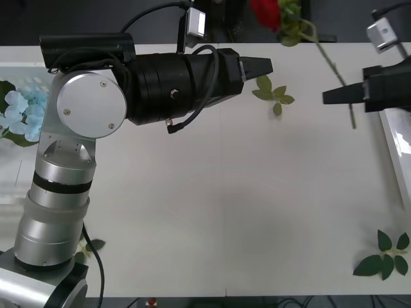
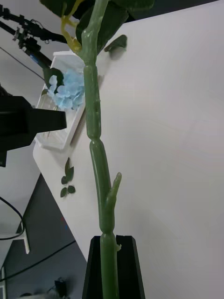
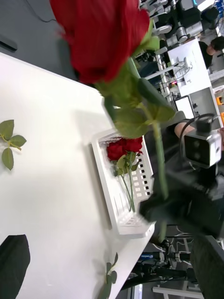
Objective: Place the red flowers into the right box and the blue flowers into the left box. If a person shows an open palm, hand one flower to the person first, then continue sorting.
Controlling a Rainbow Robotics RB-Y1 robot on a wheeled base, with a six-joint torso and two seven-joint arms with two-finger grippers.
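Right tool (image 1: 327,96) — black fingers closed on the lower stem of a red rose (image 1: 266,13). Location: far right of the counter (image 1: 212,212), just left of the right box (image 1: 401,151). The stem runs from the fingertips up and away to the left, bloom at the far edge of the counter, stem end hanging a little below the grip. In the right wrist view the stem (image 2: 95,140) rises straight out from between the closed fingers.

Right box — white slotted tray at the counter's right edge, already holding red roses (image 3: 123,148). It lies to the right of the held rose; the right arm is the nearer one, so the coming move is judged a short carry rightward with the stem laid along the tray.

Left tool (image 1: 257,66) — far centre of the counter, pointing right toward the rose, holding nothing; how far apart its fingers stand cannot be told.

Left box (image 2: 60,133) — far left, containing a blue hydrangea cluster (image 1: 22,112).

Loose leaf sprigs (image 1: 273,95) — scattered on the counter.
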